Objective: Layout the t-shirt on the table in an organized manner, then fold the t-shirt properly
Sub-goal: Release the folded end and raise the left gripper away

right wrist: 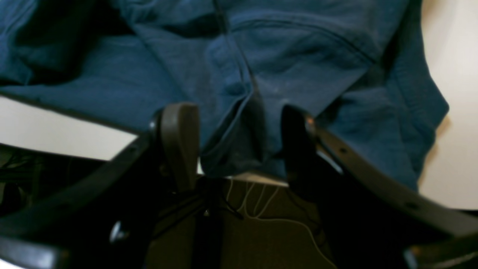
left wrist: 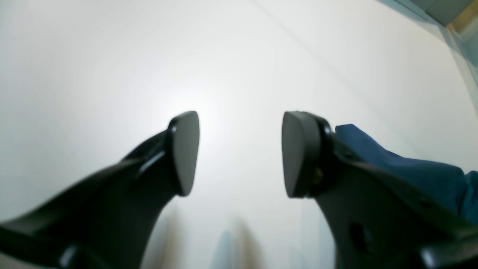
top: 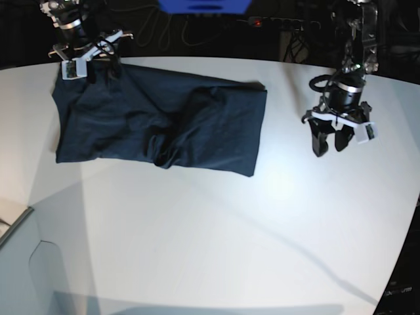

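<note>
The dark navy t-shirt point(top: 157, 121) lies spread and creased on the white table point(top: 197, 230), toward its far left. My right gripper point(top: 82, 65) is at the shirt's far left corner by the table's edge. In the right wrist view, my right gripper point(right wrist: 237, 127) has its jaws apart, and a bunched fold of the t-shirt point(right wrist: 239, 149) sits between the fingers. My left gripper point(top: 330, 149) hangs over bare table to the right of the shirt. Up close my left gripper point(left wrist: 241, 130) is open and holds nothing, with an edge of the t-shirt point(left wrist: 410, 172) behind one finger.
A pale grey box corner point(top: 20, 262) sits at the near left. A blue object point(top: 203, 5) and cables lie beyond the far edge. Under the right gripper, the dark floor with white cables point(right wrist: 257, 209) shows past the table's edge.
</note>
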### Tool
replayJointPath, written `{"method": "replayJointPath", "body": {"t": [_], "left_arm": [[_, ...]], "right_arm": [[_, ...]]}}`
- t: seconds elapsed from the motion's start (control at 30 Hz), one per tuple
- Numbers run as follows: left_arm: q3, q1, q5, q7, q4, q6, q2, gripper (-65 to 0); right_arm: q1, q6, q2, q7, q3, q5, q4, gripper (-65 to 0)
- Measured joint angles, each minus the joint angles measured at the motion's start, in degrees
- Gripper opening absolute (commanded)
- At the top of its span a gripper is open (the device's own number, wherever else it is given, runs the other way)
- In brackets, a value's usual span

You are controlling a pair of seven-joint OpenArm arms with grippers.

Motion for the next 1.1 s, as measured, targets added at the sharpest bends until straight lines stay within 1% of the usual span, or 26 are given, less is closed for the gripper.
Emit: {"method": "replayJointPath", "body": {"t": [0.27,0.37,0.4,0.43,0.47,0.53,0.6,0.8,0.9,1.0,1.1], "left_arm": [[-0.02,-0.11,0.00,0.00,0.00,0.00,0.02,-30.9],[-0.02,-0.17,-0.02,0.00,0.00,0.02,0.00,-30.9],[-0.07,-0.17,0.00,0.00,0.00,0.00,0.02,-30.9],[-0.07,-0.17,-0.02,0.00,0.00,0.00,0.02,-30.9],[-0.07,-0.17,0.00,0.00,0.00,0.00,0.02,-30.9],[-0.07,-0.17,0.00,0.00,0.00,0.00,0.00,-30.9],[-0.07,-0.17,0.00,0.00,0.00,0.00,0.02,-30.9],[-0.28,-0.15,-0.02,0.00,0.00,0.00,0.00,-30.9],[-0.28,-0.13,-0.02,-0.04,0.00,0.00,0.11,-30.9],[-0.28,-0.11,-0.02,-0.07,0.00,0.00,0.15,-30.9],[-0.28,-0.11,-0.02,-0.04,0.00,-0.02,0.26,-30.9]], "right_arm": [[0.02,0.00,0.11,0.00,0.00,0.00,-2.60,-33.0],[0.04,0.00,0.13,0.02,0.00,0.00,-2.73,-33.8],[0.04,0.00,0.11,0.02,0.00,0.00,-2.75,-35.5],[0.04,0.00,0.13,0.04,0.00,0.02,-2.84,-38.2],[0.15,0.00,0.15,0.04,0.00,0.02,-3.02,-42.9],[0.70,0.00,0.13,-0.04,0.00,0.00,-3.10,-54.7],[1.97,-0.04,0.26,0.02,0.00,0.13,-3.39,-64.9],[3.85,0.00,1.55,0.02,0.33,0.07,-3.72,-65.0],[5.51,0.00,3.37,-0.37,0.20,-0.02,-3.26,-65.0],[8.00,-0.07,3.80,0.00,0.50,-0.04,-2.97,-65.0],[8.81,-0.02,5.62,0.00,0.33,-0.04,-2.93,-65.0]]}}
